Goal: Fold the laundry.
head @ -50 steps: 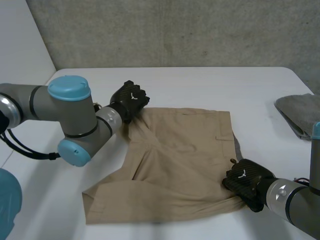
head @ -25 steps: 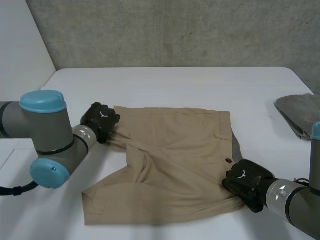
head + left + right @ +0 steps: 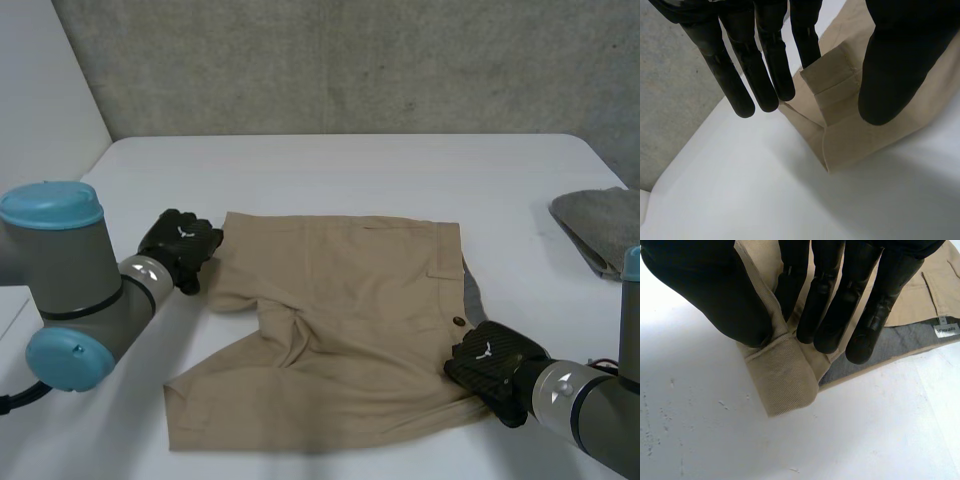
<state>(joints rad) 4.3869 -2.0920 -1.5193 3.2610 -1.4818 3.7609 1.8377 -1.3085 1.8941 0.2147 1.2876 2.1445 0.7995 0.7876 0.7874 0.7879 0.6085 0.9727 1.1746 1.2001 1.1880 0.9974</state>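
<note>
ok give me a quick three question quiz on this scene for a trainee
1. True or false: the right hand pinches a near corner of the khaki shorts between thumb and fingers.
2. What lies at the right edge of the white table? A: a grey cloth. B: a blue towel. C: a hanger.
3. Fill in: the ___ hand is at the shorts' far corner.

Key: 1 true. 2 A. 3 left; the left hand is at that corner.
</note>
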